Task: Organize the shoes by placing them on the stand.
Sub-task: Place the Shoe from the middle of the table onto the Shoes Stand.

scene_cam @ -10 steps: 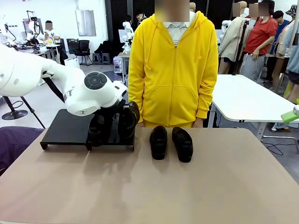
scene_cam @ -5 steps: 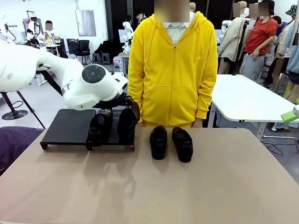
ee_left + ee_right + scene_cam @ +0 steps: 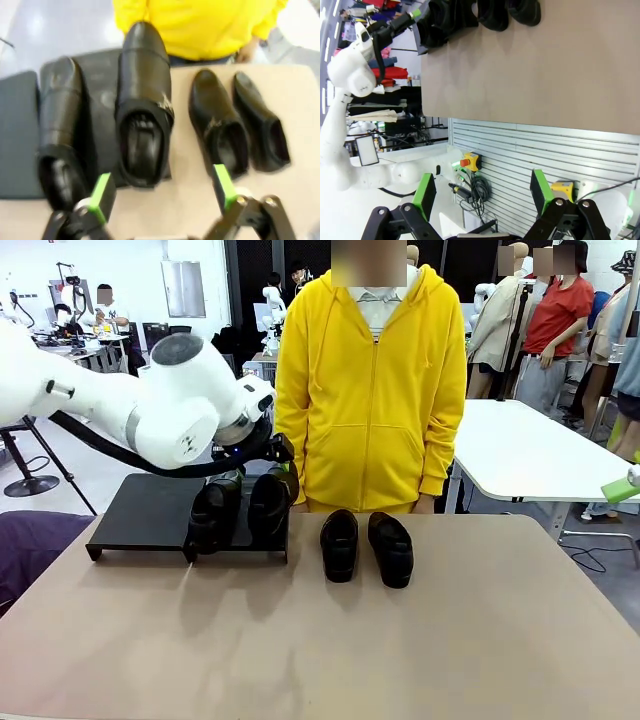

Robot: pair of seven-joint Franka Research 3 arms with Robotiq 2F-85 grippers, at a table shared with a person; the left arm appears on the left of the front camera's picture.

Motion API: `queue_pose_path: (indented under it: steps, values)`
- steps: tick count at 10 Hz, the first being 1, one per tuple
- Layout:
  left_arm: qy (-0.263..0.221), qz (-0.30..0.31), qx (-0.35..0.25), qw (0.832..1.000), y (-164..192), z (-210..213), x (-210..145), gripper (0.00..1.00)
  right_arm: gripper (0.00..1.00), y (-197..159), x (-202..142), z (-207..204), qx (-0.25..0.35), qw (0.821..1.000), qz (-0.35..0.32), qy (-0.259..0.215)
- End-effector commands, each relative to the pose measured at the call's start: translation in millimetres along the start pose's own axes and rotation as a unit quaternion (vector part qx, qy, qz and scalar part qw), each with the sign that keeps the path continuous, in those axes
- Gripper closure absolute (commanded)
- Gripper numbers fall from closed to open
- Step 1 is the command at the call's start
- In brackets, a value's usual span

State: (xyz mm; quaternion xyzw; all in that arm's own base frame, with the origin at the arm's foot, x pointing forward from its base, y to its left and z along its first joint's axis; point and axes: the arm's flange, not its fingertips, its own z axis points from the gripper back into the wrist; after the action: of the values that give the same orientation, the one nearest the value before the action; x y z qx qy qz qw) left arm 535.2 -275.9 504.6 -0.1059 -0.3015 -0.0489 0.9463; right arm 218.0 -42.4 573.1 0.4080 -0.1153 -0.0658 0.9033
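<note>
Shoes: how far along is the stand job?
Done: two long shoes sit side by side on the stand's right panel. In hand: nothing; the left fingers are open and empty above them. Left: two loafers on the table beside the stand; its left panel is bare.

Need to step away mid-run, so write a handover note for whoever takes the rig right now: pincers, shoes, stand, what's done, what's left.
Left pincer: open, empty, hovering over the dress shoes.
Right pincer: open, empty, held well away from the shoes.
Dress shoes: both side by side on the right panel of the stand; its left panel is bare.
Loafers: both on the table, right of the stand, in front of the person.
Done: two shoes placed.
Left: both loafers, probably onto the bare left panel.
</note>
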Motion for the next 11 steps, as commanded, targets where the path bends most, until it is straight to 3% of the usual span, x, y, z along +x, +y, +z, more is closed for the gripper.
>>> queue_pose_path:
  steps: [1, 3, 6, 8, 10, 11]
  values:
    - [0.095, -0.044, -0.011, 0.994, 58.7, 122.1, 10.8, 0.00, 0.00, 1.0, 1.2, -0.8, 0.010, 1.000, 0.010, 0.000]
    - [0.164, -0.099, -0.062, 0.980, 82.4, 174.4, -5.3, 0.00, 0.00, 1.0, 1.2, -0.8, 0.010, 1.000, 0.010, 0.000]
    - [0.194, -0.051, -0.174, 0.964, 172.8, 236.7, -35.3, 0.00, 0.00, 1.0, 1.2, -0.8, 0.010, 1.000, 0.010, 0.000]
    - [0.153, 0.046, -0.209, 0.965, 219.8, 260.3, -106.4, 0.00, 0.00, 1.0, 1.2, -0.8, 0.010, 1.000, 0.010, 0.000]
    - [0.095, 0.118, -0.194, 0.969, 230.2, 287.9, -211.9, 0.00, 0.00, 1.0, 1.2, -0.8, 0.010, 1.000, 0.010, 0.000]
    - [0.070, 0.163, -0.189, 0.966, 232.0, 298.3, -247.2, 0.00, 0.00, 1.0, 1.2, -0.8, 0.010, 1.000, 0.010, 0.000]
